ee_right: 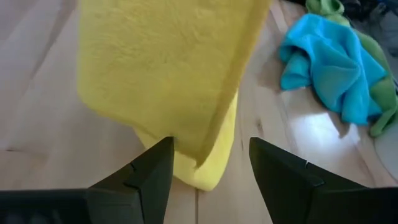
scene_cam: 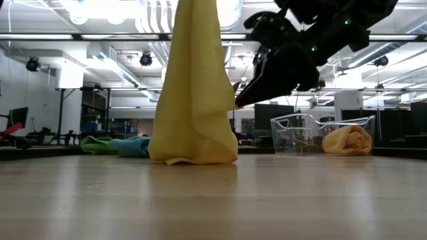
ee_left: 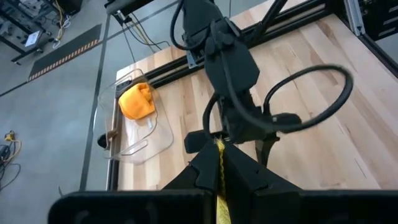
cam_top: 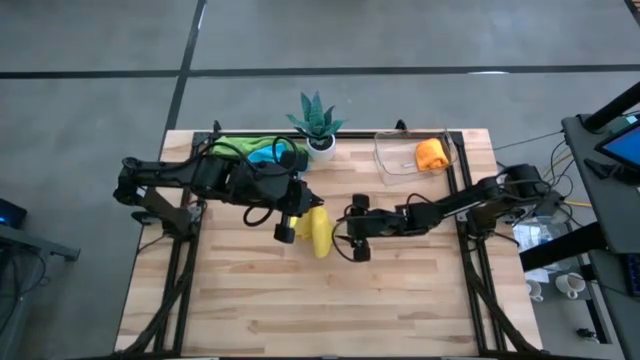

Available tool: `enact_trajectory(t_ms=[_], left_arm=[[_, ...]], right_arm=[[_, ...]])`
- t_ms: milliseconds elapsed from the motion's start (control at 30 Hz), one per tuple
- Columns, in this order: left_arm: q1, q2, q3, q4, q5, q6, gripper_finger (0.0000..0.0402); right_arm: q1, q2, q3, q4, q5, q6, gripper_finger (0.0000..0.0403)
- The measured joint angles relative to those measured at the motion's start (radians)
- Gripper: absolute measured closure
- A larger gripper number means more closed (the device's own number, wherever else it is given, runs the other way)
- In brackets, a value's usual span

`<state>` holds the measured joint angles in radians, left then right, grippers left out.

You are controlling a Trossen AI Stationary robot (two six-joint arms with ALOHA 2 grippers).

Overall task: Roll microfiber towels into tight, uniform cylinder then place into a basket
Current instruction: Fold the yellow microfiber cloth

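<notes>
Hanging closest to the low camera, the yellow towel point(scene_cam: 193, 87) drops in a long drape until its bottom hem touches the wooden table point(cam_top: 400, 300), near the table's middle in the high view. Its top edge is pinched in the clenched left gripper point(cam_top: 287, 226), which reaches in from nine o'clock. From three o'clock the right gripper point(cam_top: 352, 232) sits just beside the cloth with its fingers point(ee_right: 146, 177) spread and holding nothing, the towel's lower corner hanging between them in the right wrist view. At about one o'clock the clear basket point(cam_top: 392, 165) holds one orange roll point(cam_top: 431, 154). At eleven o'clock a green towel point(cam_top: 243, 149) and a blue towel point(cam_top: 266, 157) lie heaped, touching each other, next to the potted plant point(cam_top: 316, 122) at twelve. The step in hand looks like spreading the yellow cloth flat before rolling: the right fingers should take a free bottom corner, not the bunched middle, then both arms should draw apart evenly and lower the cloth without wrinkles.
</notes>
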<state>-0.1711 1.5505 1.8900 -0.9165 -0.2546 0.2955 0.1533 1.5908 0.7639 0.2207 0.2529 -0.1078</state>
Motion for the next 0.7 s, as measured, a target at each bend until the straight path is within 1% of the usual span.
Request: enact_trajectory(t_ms=[133, 300, 500, 700], left_arm=[[0.000, 0.000, 0.000, 0.000, 0.000, 0.000, 0.0401], [0.000, 0.000, 0.000, 0.000, -0.003, 0.000, 0.0401], [0.000, 0.000, 0.000, 0.000, -0.004, 0.000, 0.0401], [0.001, 0.000, 0.000, 0.000, -0.004, 0.000, 0.0401]], right_arm=[[-0.006, 0.023, 0.002, 0.000, -0.053, 0.002, 0.0198], [-0.005, 0.020, 0.008, 0.001, -0.070, 0.002, 0.0213], [-0.006, -0.001, 0.010, 0.002, -0.074, 0.002, 0.0244], [-0.006, -0.001, 0.008, -0.008, -0.081, 0.003, 0.0288]])
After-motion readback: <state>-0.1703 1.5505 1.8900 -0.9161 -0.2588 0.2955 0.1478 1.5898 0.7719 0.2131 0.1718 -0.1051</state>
